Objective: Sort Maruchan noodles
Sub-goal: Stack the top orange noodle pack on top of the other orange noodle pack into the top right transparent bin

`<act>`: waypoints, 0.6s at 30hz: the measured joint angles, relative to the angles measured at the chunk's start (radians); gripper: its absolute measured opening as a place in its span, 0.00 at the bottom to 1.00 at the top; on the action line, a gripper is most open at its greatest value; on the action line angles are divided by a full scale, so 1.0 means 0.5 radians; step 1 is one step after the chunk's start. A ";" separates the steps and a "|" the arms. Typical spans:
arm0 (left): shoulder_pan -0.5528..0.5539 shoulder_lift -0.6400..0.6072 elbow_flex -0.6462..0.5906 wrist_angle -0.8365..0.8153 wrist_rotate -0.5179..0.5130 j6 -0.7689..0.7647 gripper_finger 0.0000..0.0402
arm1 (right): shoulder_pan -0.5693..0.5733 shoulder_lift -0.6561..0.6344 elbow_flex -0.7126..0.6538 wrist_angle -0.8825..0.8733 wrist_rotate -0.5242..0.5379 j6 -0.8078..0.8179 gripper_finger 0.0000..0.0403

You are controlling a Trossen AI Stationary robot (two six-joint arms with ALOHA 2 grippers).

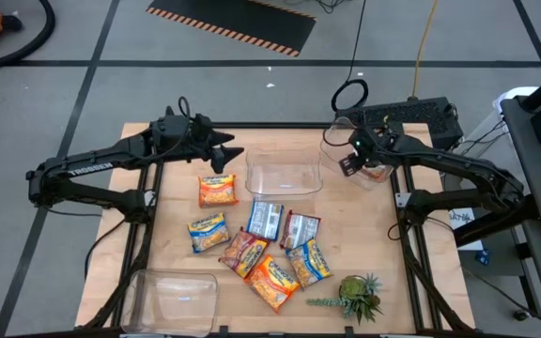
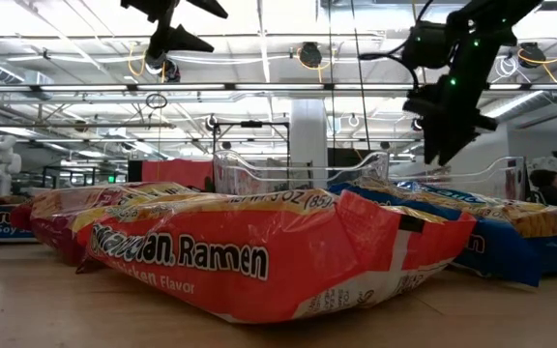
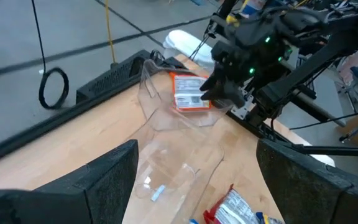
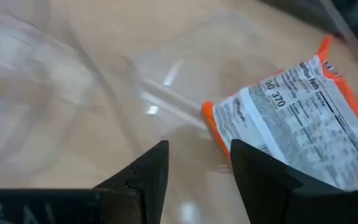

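Note:
Several Maruchan noodle packets lie flat in a loose cluster mid-table: an orange one (image 1: 217, 191), a blue-and-yellow one (image 1: 208, 231), a dark red one (image 1: 300, 228) and others. One more orange packet (image 4: 297, 124) lies label side up on the floor of the clear bin (image 1: 372, 169) at the far right. My right gripper (image 4: 197, 155) hangs open just above that bin, beside the packet, with nothing between its fingers. My left gripper (image 1: 235, 150) hovers open and high over the far left of the table, pointing toward the middle bin.
A second clear bin (image 1: 285, 174) stands at the far middle and a third (image 1: 172, 296) at the near left corner. A small green spiky plant (image 1: 357, 298) sits at the near right. Bare wood shows along the left and right sides.

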 joint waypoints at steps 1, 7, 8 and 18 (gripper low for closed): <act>0.000 0.000 0.000 -0.031 0.000 -0.028 0.82 | 0.001 0.000 0.021 0.002 -0.060 0.026 0.41; 0.002 0.000 0.000 -0.436 0.001 -0.104 0.82 | 0.047 -0.009 0.086 0.149 -0.281 0.074 0.41; 0.002 0.000 -0.001 -0.538 0.001 -0.114 0.82 | 0.059 -0.014 0.086 0.190 -0.314 0.077 0.41; 0.059 -0.001 -0.028 -1.393 0.001 -0.451 0.82 | 0.189 -0.076 0.087 0.345 -0.434 0.234 0.41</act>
